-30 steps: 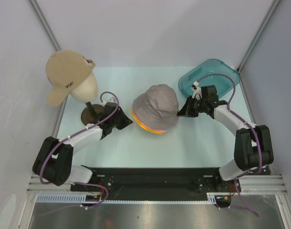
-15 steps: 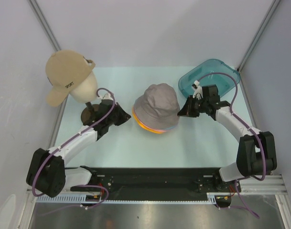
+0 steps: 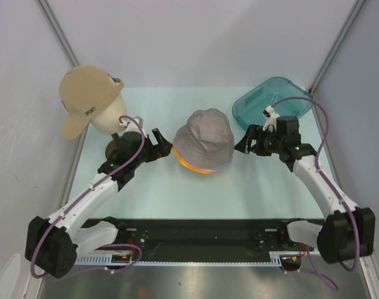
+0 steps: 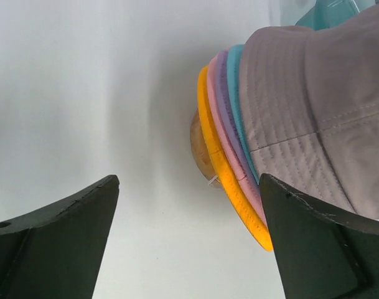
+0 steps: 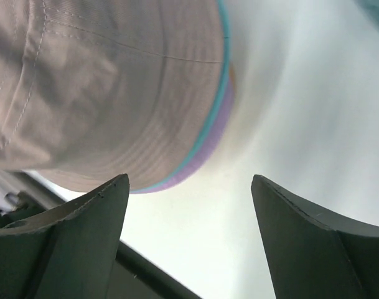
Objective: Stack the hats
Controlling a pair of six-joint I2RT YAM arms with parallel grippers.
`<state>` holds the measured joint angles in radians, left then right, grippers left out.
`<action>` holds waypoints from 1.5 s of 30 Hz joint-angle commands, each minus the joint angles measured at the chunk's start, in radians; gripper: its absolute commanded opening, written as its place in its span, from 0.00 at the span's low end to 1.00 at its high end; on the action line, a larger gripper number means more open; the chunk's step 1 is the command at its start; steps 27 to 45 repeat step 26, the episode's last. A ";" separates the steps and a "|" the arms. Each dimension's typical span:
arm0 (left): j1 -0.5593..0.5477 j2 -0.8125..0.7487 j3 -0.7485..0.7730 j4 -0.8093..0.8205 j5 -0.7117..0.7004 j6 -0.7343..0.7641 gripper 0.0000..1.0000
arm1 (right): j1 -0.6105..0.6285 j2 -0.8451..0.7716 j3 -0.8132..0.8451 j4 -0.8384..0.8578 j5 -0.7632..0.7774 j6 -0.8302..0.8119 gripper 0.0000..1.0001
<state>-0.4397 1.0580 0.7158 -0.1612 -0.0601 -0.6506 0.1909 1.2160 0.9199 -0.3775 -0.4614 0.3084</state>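
Note:
The hats lie in one pile in the middle of the table, with a grey-taupe bucket hat (image 3: 205, 134) on top. Under it the left wrist view shows the brims of the teal (image 4: 236, 87), lilac (image 4: 221, 81), pink (image 4: 223, 131) and yellow-orange hats (image 4: 229, 180). My left gripper (image 3: 159, 144) is open just left of the pile, with bare table between its fingers (image 4: 52, 243). To the right of the pile my right gripper (image 3: 244, 142) is open too and holds nothing. The right wrist view shows the grey-taupe hat (image 5: 102, 81) above teal and lilac brim edges.
A cream mannequin head wearing a tan cap (image 3: 86, 103) stands at the back left on a dark round base (image 3: 117, 149), close to my left arm. A clear teal tub (image 3: 273, 103) sits at the back right, behind my right gripper. Walls close in both sides.
Both grippers went from shut at the pile's brims to open and have drawn slightly away from it. The pile has stayed in place.

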 commanded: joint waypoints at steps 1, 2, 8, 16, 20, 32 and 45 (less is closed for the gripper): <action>-0.033 -0.067 0.001 0.022 -0.058 0.129 1.00 | -0.024 -0.183 -0.076 0.054 0.154 -0.012 0.85; -0.057 -0.075 0.004 0.022 -0.072 0.165 1.00 | -0.025 -0.211 -0.113 0.069 0.180 -0.003 0.85; -0.171 -0.211 -0.001 0.055 -0.193 0.290 1.00 | -0.030 -0.451 -0.208 0.069 0.418 0.043 0.85; -0.209 -0.365 -0.026 0.031 -0.310 0.302 1.00 | -0.027 -0.648 -0.246 -0.026 0.673 0.058 0.85; -0.211 -0.388 -0.030 -0.015 -0.346 0.295 1.00 | -0.025 -0.685 -0.250 -0.054 0.708 0.055 0.85; -0.211 -0.432 -0.038 -0.034 -0.362 0.286 1.00 | -0.022 -0.696 -0.263 -0.052 0.705 0.078 0.85; -0.211 -0.432 -0.038 -0.034 -0.362 0.286 1.00 | -0.022 -0.696 -0.263 -0.052 0.705 0.078 0.85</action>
